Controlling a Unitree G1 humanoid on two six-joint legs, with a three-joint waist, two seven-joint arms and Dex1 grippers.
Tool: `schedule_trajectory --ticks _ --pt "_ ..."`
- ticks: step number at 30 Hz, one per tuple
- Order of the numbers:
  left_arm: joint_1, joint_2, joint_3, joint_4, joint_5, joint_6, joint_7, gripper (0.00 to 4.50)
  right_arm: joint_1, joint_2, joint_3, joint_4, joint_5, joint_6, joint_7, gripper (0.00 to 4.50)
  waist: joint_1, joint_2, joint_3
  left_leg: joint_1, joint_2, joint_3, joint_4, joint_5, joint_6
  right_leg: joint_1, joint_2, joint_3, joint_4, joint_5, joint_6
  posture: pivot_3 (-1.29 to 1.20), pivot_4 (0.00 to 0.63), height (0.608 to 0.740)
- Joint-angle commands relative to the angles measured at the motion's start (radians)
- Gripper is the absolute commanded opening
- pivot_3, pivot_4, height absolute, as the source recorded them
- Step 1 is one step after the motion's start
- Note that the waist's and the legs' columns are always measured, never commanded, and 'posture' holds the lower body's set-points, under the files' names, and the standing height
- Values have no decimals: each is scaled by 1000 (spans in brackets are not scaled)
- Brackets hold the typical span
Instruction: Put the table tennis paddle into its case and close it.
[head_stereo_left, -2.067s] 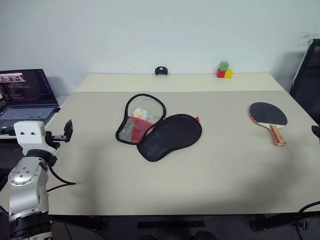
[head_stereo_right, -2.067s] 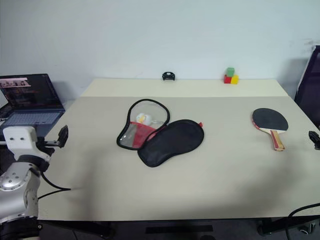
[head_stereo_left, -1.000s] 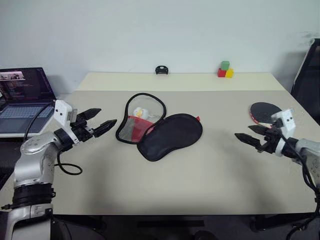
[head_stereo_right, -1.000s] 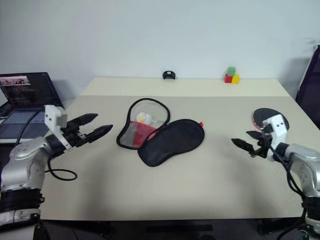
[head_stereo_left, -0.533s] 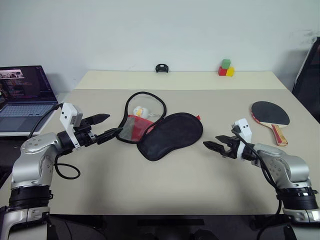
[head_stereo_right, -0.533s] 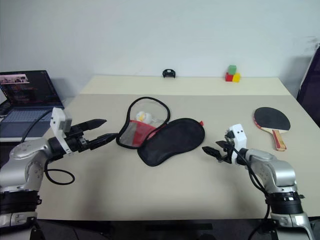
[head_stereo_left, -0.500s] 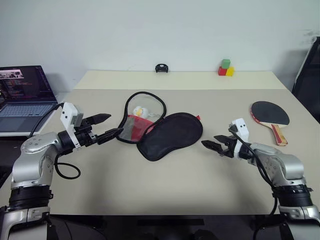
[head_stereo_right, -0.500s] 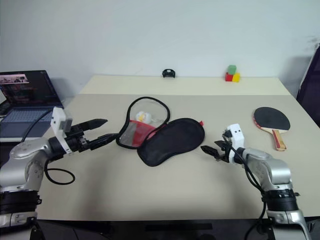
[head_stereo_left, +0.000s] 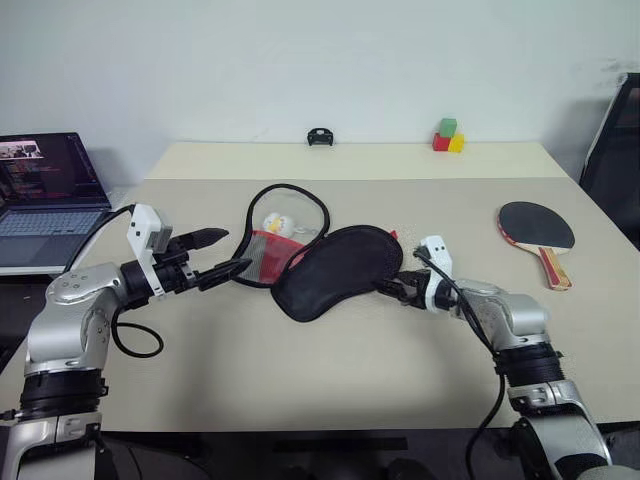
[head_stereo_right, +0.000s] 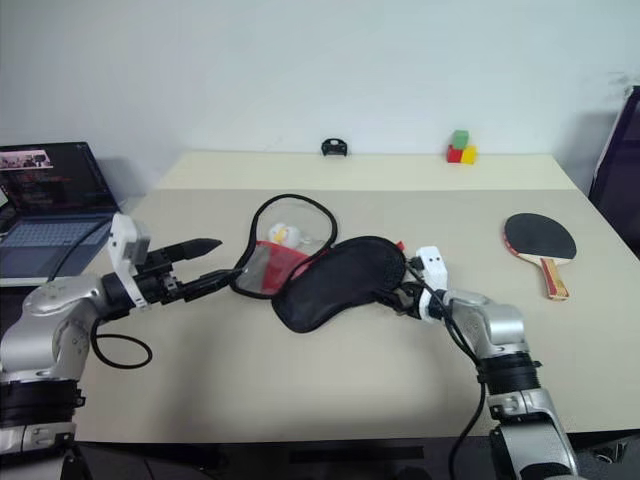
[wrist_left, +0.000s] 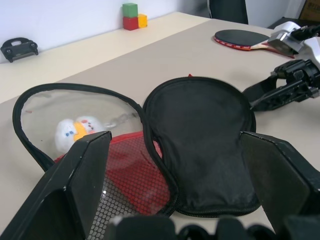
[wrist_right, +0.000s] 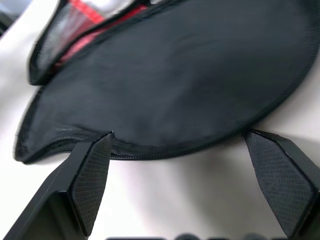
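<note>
A lab or office: plain white wall (head_stereo_left: 300, 60), beige worktable (head_stereo_left: 330, 370), open laptop (head_stereo_left: 45, 195) beyond the left gripper (head_stereo_left: 222, 255).

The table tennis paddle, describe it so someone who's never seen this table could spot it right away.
Look at the beige table, over on the robot's right side, near that edge. The table tennis paddle lies flat there, apart from the open black case in the middle. It alone has a round black face with a red rim and a striped wooden handle.

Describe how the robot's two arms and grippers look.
Both arms are silver-grey metal with black joint rings and loose black cables. Each wrist carries a small white camera block. The left gripper and right gripper each have two tapered black fingers, with textured pads in the wrist views.
</note>
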Motion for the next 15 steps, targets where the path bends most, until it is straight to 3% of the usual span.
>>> schedule_trajectory --ticks 1,15 --pt "-19 24 11 -39 -15 0 -4 4453 -38 30 -11 -6 18 27 -7 4500 1 0 0 0 0 0 0 0 0 0 0 0 0 0 0 0 150 740" --pt "8 21 32 -54 -16 -8 24 4453 -115 213 -216 -35 137 292 -243 4500 1 0 0 0 0 -1 -1 0 0 -1 0 0 0 0 0 0 150 740"
